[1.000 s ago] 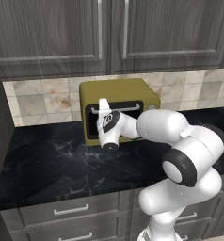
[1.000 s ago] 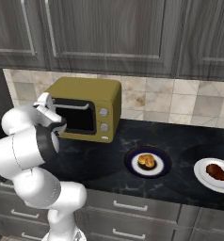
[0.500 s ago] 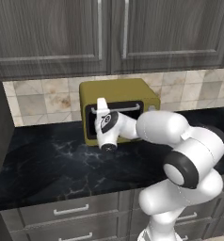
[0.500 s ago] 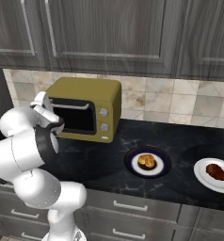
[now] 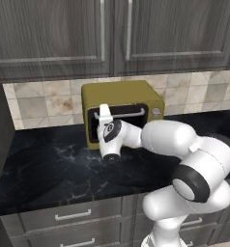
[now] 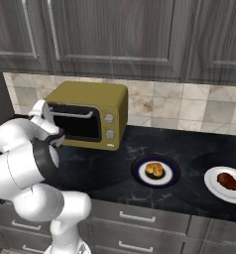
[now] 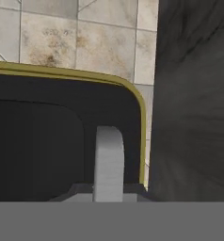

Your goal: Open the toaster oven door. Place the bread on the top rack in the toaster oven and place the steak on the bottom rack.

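End effector, left base view: we see the end effector (image 5: 103, 112) raised at the left end of the toaster oven door (image 5: 121, 124), right at the bar handle (image 5: 122, 114). We cannot tell from here whether its fingers are spread or pressed together.
Oven, left base view: the toaster oven (image 5: 121, 111) sits at the back of the dark worktop (image 5: 44, 169), against the tiled wall; the door looks upright or very nearly so.
Right base view, arm: the wrist blocks the left end of the handle (image 6: 73, 114), so the grip is hidden here too.
Right base view, food: the bread (image 6: 154, 170) lies on a dark-rimmed plate (image 6: 138, 173) to the right of the oven; the steak (image 6: 227, 180) lies on a white plate (image 6: 212, 188) further right. Both are well apart from the oven.
Hand view: the handle's pale end (image 7: 108, 162) rises just ahead of the camera against the dark door glass, with the oven's yellow edge curving round it. We cannot make out the fingertips.
Step in hand: we judge it the first one, opening the door; neither food item is picked up yet.
Next move calls for: a secure hold on the handle, then a pull outward and down along the door's arc, clear of the worktop.
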